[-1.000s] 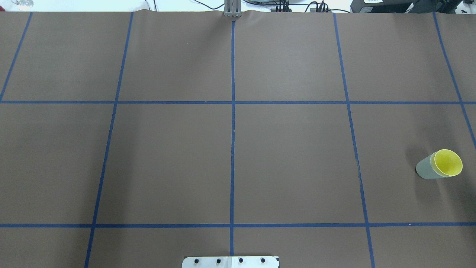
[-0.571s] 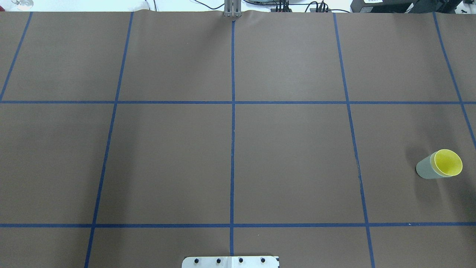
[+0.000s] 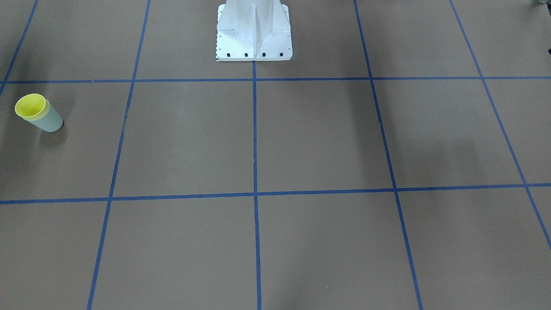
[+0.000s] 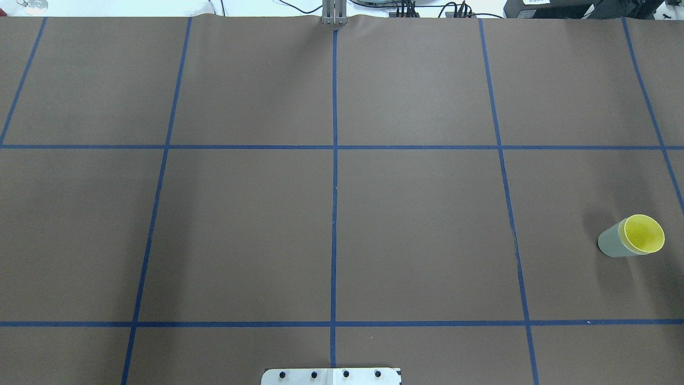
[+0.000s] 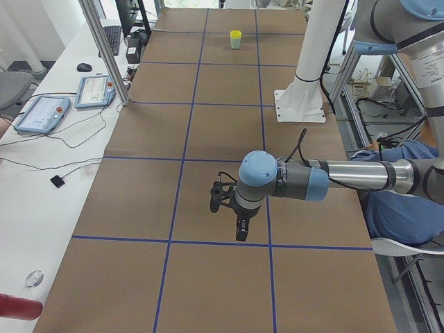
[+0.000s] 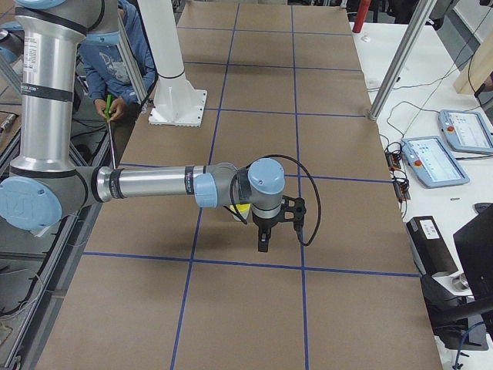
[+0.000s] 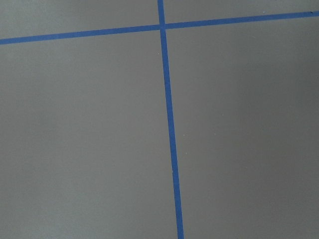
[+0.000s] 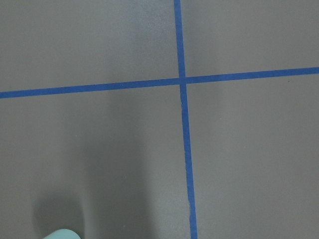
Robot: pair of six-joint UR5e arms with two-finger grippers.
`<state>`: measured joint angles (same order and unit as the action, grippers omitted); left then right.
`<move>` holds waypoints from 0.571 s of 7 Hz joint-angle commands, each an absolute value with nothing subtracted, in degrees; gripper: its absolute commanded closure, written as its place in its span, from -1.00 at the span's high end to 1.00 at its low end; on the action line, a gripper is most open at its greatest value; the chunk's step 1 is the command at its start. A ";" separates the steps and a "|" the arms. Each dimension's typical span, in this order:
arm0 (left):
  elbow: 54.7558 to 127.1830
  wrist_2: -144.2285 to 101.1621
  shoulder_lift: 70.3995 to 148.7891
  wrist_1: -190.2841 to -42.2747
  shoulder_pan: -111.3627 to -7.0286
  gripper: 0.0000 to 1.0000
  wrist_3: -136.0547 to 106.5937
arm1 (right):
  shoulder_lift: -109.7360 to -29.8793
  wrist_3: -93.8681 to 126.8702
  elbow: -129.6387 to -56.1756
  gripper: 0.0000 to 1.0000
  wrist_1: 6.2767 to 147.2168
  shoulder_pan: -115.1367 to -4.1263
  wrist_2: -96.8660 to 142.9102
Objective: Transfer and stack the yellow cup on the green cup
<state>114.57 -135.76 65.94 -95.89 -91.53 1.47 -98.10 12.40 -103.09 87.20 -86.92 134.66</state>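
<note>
The yellow cup (image 4: 644, 233) sits nested inside the green cup (image 4: 609, 243), upright on the brown table at the far right of the overhead view. The pair also shows at the left of the front view, yellow cup (image 3: 30, 106) in green cup (image 3: 48, 122), and far off in the left side view (image 5: 236, 38). No gripper touches them. My left gripper (image 5: 239, 232) hangs over the table far from the cups. My right gripper (image 6: 262, 243) hangs near the cups. Both show only in the side views, so I cannot tell if they are open or shut.
The brown table cover (image 4: 417, 230) carries a grid of blue tape lines. The white robot base (image 3: 254, 30) stands at the middle of the near edge. Teach pendants (image 5: 41, 114) and cables lie on the white bench beyond the table.
</note>
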 commanded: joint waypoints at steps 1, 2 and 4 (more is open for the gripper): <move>114.61 -135.79 67.31 -95.71 -91.49 1.00 1.41 | -98.00 12.48 -102.75 1.00 87.19 -86.92 134.65; 114.52 -135.79 67.76 -95.71 -91.49 1.00 1.41 | -97.91 12.48 -102.48 1.00 87.19 -86.92 134.56; 113.91 -135.70 69.25 -95.71 -91.49 1.00 1.49 | -97.73 12.92 -102.57 1.00 87.28 -86.92 134.65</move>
<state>114.46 -135.77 68.23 -95.72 -91.49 1.43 -97.81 12.65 -102.60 87.24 -86.92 134.63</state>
